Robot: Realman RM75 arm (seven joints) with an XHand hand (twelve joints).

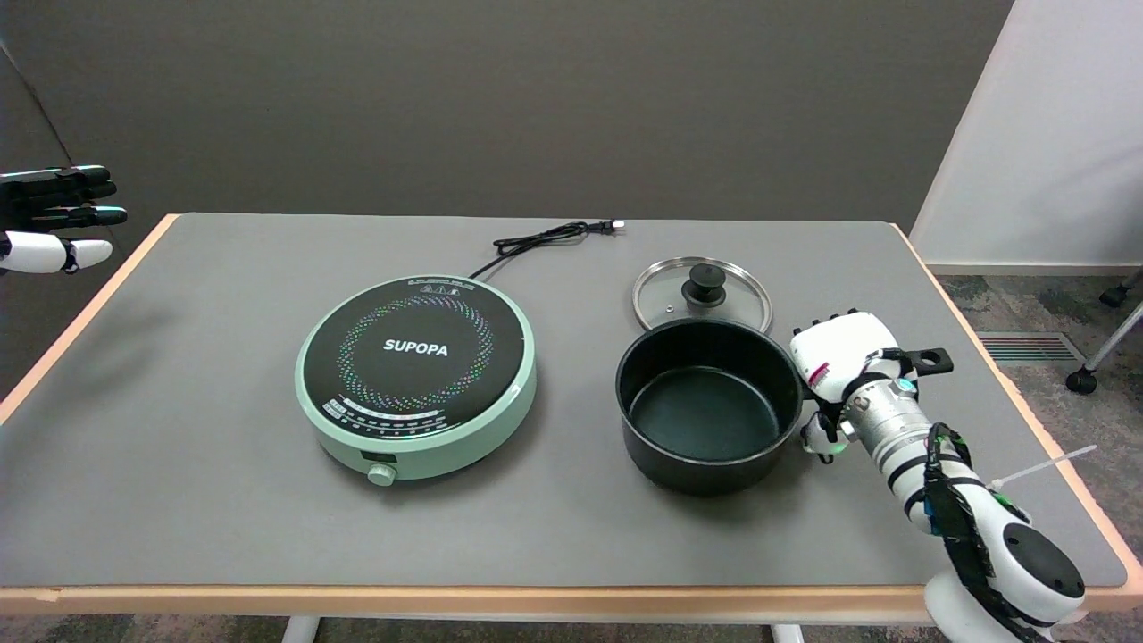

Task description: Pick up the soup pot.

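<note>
The black soup pot (710,406) stands empty and uncovered on the grey table mat (223,500), right of centre. Its long black handle (929,361) points right. My right hand (839,366) lies over the handle's middle, back upward, right beside the pot's wall. The fingers curve down on the far side, with their tips hidden. The thumb (817,438) hangs lower on the near side. The hand is nearly closed around the handle, and the pot rests on the mat.
A glass lid (702,295) with a black knob lies flat just behind the pot. A mint-green induction cooker (418,375) sits to the pot's left, its cord (545,239) trailing to the back. The idle left hand (54,219) hovers at upper left.
</note>
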